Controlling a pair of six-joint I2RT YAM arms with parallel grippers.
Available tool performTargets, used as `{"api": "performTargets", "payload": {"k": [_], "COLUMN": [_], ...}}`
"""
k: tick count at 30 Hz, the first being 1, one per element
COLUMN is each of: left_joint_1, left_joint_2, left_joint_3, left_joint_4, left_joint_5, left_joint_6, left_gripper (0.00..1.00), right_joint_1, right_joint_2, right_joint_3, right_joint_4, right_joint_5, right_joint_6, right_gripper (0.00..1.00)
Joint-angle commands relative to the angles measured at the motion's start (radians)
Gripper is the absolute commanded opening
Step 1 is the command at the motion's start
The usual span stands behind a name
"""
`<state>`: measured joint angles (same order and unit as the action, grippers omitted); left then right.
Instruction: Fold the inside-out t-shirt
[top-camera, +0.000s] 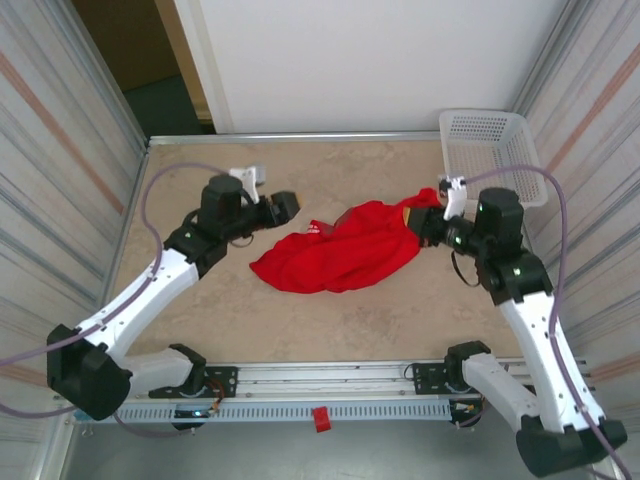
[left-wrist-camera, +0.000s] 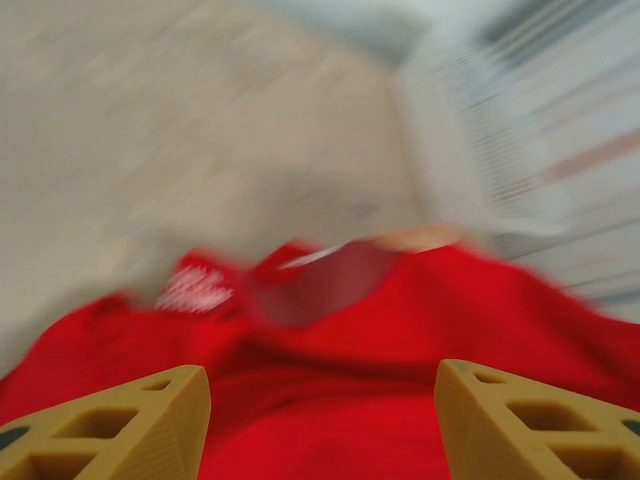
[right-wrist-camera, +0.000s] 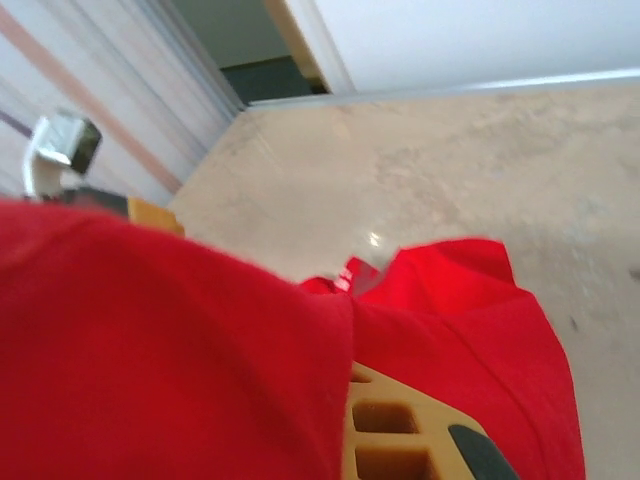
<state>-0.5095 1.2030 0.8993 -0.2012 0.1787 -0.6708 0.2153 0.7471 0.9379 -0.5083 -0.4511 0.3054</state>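
The inside-out t-shirt (top-camera: 335, 258) hangs, bright red, from my right gripper over the middle of the table. Its small white label (left-wrist-camera: 195, 288) shows near the collar in the blurred left wrist view. My left gripper (top-camera: 286, 205) stands open just off the shirt's upper left, and red cloth (left-wrist-camera: 330, 400) hangs beyond its spread fingers (left-wrist-camera: 130, 425). My right gripper (top-camera: 418, 218) is shut on the shirt's right edge. There the red fabric (right-wrist-camera: 170, 350) drapes over one finger and hides it, while the other yellow finger (right-wrist-camera: 420, 430) shows beside it.
A white lattice basket (top-camera: 490, 150) stands at the back right corner, close behind the right arm. Striped walls close in both sides of the beige tabletop (top-camera: 200, 300). A rail (top-camera: 330, 378) runs along the near edge.
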Motion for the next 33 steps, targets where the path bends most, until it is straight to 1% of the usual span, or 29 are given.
{"api": "performTargets", "payload": {"k": [1, 3, 7, 11, 15, 16, 17, 18, 19, 20, 23, 26, 29, 31, 33], "left_joint_1": [-0.007, -0.015, -0.026, -0.042, -0.041, -0.038, -0.036, -0.035, -0.032, -0.027, 0.015, 0.089, 0.149, 0.184, 0.208], "left_joint_2": [0.034, 0.087, 0.196, 0.301, 0.436, 0.468, 0.500, 0.520, 0.527, 0.519, 0.407, 0.282, 0.177, 0.133, 0.097], "left_joint_3": [-0.037, -0.041, -0.034, -0.014, 0.033, 0.049, 0.067, 0.093, 0.123, 0.168, 0.298, 0.471, 0.620, 0.695, 0.740], "left_joint_4": [-0.137, -0.178, -0.197, -0.175, -0.160, -0.152, -0.136, -0.135, -0.151, -0.174, -0.209, -0.241, -0.223, -0.212, -0.197], "left_joint_5": [-0.138, -0.188, -0.234, -0.283, -0.300, -0.283, -0.250, -0.231, -0.226, -0.227, -0.225, -0.195, -0.188, -0.172, -0.155], "left_joint_6": [0.062, 0.108, 0.156, 0.190, 0.221, 0.232, 0.251, 0.265, 0.271, 0.287, 0.319, 0.301, 0.273, 0.248, 0.234], "left_gripper": [0.62, 0.62, 0.64, 0.66, 0.67, 0.64, 0.49, 0.24, 0.04, 0.00, 0.00, 0.00, 0.00, 0.00, 0.00], "right_joint_1": [-0.005, -0.004, -0.005, -0.007, -0.007, -0.007, -0.007, -0.007, -0.009, -0.012, -0.040, -0.083, -0.136, -0.168, -0.189], "right_joint_2": [-0.101, -0.158, -0.227, -0.230, -0.206, -0.191, -0.168, -0.139, -0.110, -0.067, 0.101, 0.291, 0.437, 0.501, 0.527], "right_joint_3": [-0.058, -0.072, -0.066, -0.043, 0.001, 0.019, 0.046, 0.077, 0.114, 0.168, 0.406, 0.708, 1.004, 1.136, 1.196], "right_joint_4": [-0.098, -0.138, -0.183, -0.202, -0.186, -0.175, -0.160, -0.141, -0.121, -0.097, -0.025, 0.034, 0.051, 0.047, 0.047], "right_joint_5": [0.111, 0.166, 0.236, 0.244, 0.233, 0.227, 0.219, 0.216, 0.218, 0.221, 0.235, 0.230, 0.227, 0.203, 0.195], "right_joint_6": [0.067, 0.081, 0.086, 0.080, 0.076, 0.071, 0.066, 0.062, 0.057, 0.047, 0.042, 0.063, 0.099, 0.125, 0.140], "right_gripper": [0.00, 0.00, 0.00, 0.00, 0.00, 0.00, 0.00, 0.00, 0.00, 0.00, 0.00, 0.00, 0.00, 0.00, 0.00]}}
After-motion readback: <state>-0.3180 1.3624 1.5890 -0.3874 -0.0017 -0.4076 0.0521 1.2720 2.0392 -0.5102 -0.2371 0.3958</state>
